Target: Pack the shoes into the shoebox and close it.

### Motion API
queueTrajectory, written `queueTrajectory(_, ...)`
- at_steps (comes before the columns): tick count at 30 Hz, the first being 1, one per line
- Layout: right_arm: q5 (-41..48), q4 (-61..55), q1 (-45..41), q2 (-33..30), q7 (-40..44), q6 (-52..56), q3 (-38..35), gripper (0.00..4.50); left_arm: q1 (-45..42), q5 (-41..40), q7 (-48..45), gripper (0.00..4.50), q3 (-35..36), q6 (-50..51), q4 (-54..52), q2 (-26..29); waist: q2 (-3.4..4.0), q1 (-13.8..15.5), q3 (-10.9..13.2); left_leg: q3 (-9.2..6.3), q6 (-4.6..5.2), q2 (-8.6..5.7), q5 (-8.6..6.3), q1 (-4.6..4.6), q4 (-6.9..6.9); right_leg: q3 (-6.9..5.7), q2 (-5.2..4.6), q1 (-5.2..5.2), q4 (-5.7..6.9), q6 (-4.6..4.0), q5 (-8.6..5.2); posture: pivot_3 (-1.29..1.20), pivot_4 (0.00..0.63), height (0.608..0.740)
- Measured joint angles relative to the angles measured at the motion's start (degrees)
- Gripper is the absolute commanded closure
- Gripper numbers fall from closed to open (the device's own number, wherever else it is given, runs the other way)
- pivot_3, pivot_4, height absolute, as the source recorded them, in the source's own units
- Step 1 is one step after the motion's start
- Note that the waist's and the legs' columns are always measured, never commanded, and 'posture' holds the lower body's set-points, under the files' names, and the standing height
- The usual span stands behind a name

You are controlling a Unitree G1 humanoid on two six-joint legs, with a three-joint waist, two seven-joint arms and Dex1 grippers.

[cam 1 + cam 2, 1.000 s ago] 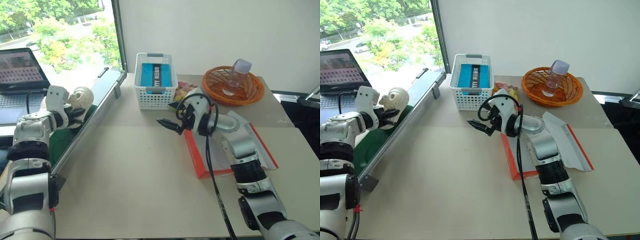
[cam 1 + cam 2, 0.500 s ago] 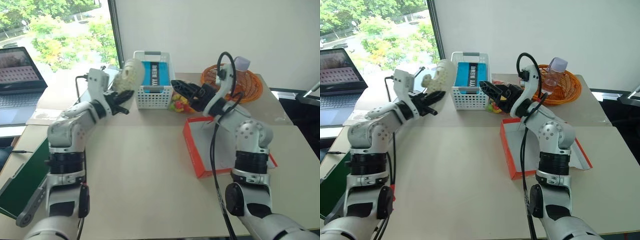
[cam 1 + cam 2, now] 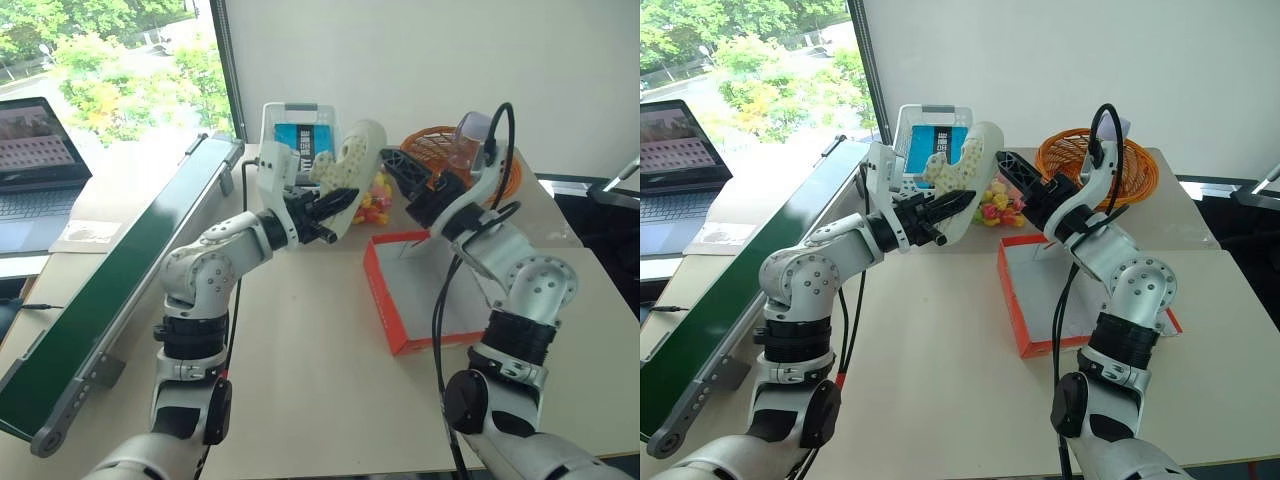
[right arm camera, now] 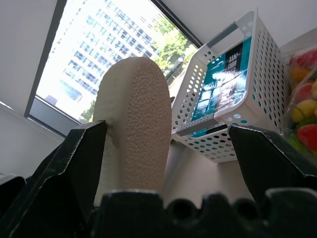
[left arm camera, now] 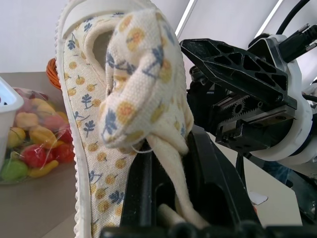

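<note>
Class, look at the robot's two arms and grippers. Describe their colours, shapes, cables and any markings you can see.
Both arms are silver-grey rounded segments joined by black ribbed bands. A black cable loops loose along each arm. The left gripper and right gripper each have a white housing and two black, tapering fingers; the left wrist view shows toothed black racks at the right gripper's base. No lettering or markings are legible.

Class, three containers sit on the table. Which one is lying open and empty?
The red shoebox: its white inside is bare, while the white mesh basket and orange wicker basket hold items.
</note>
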Motion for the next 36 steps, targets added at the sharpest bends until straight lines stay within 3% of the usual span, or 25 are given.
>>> queueTrajectory(8, 5.1, -1.3, 0.4, -3.7, -3.2, 0.4, -0.1, 0.00, 0.2, 0.0, -1.5, 4.48, -1.8, -0.4, 0.1, 1.6, 0.01, 0.2, 0.0, -0.01, 0.00, -0.01, 0.00, -0.02, 0.00, -0.01, 0.00, 0.01, -0.03, 0.01, 0.00, 0.00, 0.150, 0.740)
queueTrajectory(19, 10.8, -1.4, -0.4, -3.6, -6.4, 0.2, 3.6, 0.00, 0.5, 0.0, -2.1, 4.48, -4.1, -0.4, 0.0, 1.2, 0.02, 0.2, 0.0, -0.02, 0.01, 0.00, 0.00, -0.02, 0.00, 0.00, 0.01, 0.01, -0.04, 0.01, 0.00, 0.00, 0.150, 0.740)
queueTrajectory(20, 10.8, -1.5, 0.1, -3.6, -6.3, 0.0, 4.3, 0.51, 0.5, 0.0, -2.1, 4.50, -4.1, -0.4, 0.0, 1.2, 0.02, 0.2, 0.0, -0.02, 0.01, 0.00, 0.00, -0.02, 0.00, 0.00, 0.00, 0.01, -0.04, 0.01, 0.00, 0.00, 0.150, 0.740)
queueTrajectory(29, 11.1, -1.5, 2.4, -3.3, -6.3, -1.5, 6.8, 3.37, 0.5, 0.0, -2.0, 4.50, -4.3, -0.1, -0.5, 2.0, 0.02, 0.2, 0.0, -0.04, 0.01, 0.00, 0.00, -0.02, 0.00, -0.01, 0.02, 0.02, -0.05, 0.01, 0.00, 0.00, 0.150, 0.740)
queueTrajectory(31, 11.1, -1.5, 2.5, -3.5, -6.2, -1.6, 7.2, 3.79, 0.5, 0.0, -2.0, 4.50, -4.5, -0.1, -0.5, 2.1, 0.02, 0.2, 0.0, -0.04, 0.01, 0.00, 0.00, -0.02, 0.00, -0.01, 0.01, 0.02, -0.06, 0.01, 0.00, 0.00, 0.150, 0.740)
queueTrajectory(34, 11.1, -1.5, 2.5, -3.9, -6.2, -1.7, 7.6, 3.94, 0.5, 0.0, -2.1, 4.50, -4.7, -0.1, -0.5, 2.4, 0.02, 0.2, 0.0, -0.04, 0.01, 0.00, 0.01, -0.02, 0.00, -0.01, 0.02, 0.02, -0.06, 0.01, 0.00, 0.00, 0.150, 0.740)
queueTrajectory(36, 11.1, -1.5, 2.5, -4.2, -6.1, -1.7, 8.0, 3.95, 0.5, 0.1, -2.3, 3.56, -4.8, -0.1, -0.5, 2.6, 0.02, 0.2, 0.0, -0.04, 0.01, 0.00, 0.01, -0.02, 0.00, -0.01, 0.01, 0.03, -0.06, 0.01, 0.00, 0.00, 0.150, 0.740)
